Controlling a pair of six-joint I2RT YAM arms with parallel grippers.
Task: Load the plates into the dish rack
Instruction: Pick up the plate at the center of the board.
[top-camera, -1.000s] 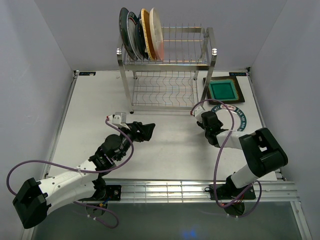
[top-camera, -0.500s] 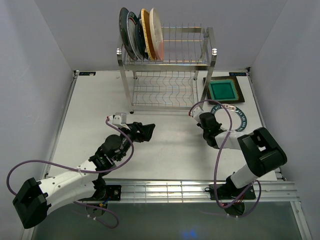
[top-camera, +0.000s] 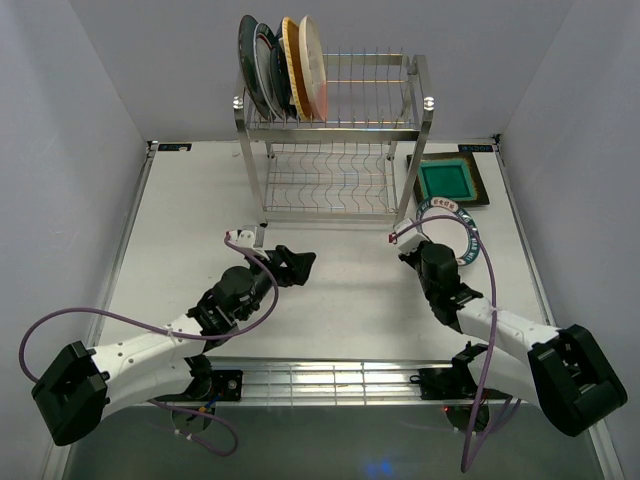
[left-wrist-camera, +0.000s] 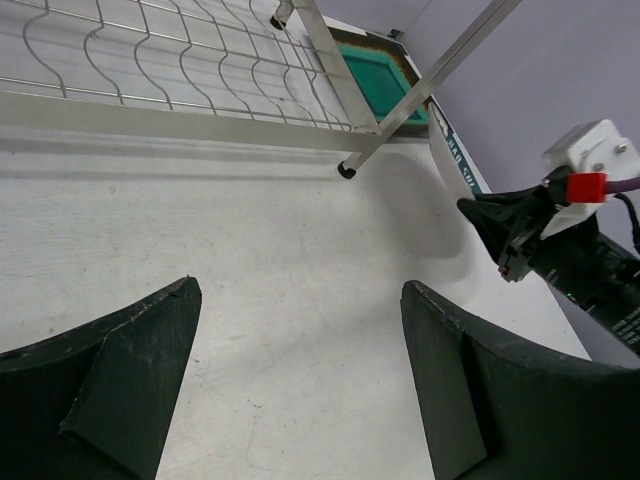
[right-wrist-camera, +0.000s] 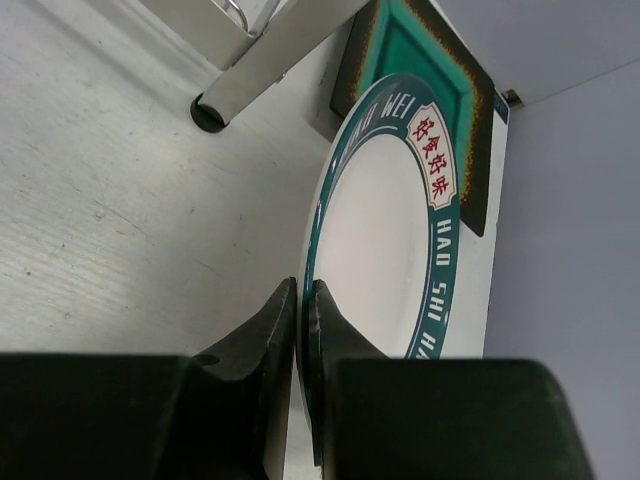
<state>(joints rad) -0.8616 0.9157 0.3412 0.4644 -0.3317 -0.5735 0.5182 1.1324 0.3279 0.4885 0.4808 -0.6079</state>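
My right gripper (right-wrist-camera: 303, 290) is shut on the rim of a white plate with a teal lettered band (right-wrist-camera: 385, 250). The top view shows this plate (top-camera: 462, 222) tilted up off the table, right of the dish rack (top-camera: 421, 100). A green square plate with a brown rim (top-camera: 446, 180) lies flat behind it. Several plates (top-camera: 285, 65) stand upright at the left end of the rack's top tier. My left gripper (top-camera: 300, 262) hangs open over the bare table in front of the rack, with nothing between its fingers (left-wrist-camera: 130, 360).
The rack's lower wire shelf (left-wrist-camera: 150, 60) is empty, and its front right post foot (right-wrist-camera: 207, 112) stands close to the held plate. Grey walls close in the table on the left, back and right. A metal rail (top-camera: 330, 380) runs along the near edge.
The right gripper has shut on the teal-rimmed plate's rim, and the arm has drawn back, tipping the plate up off the table. The left arm has shifted slightly to the right.
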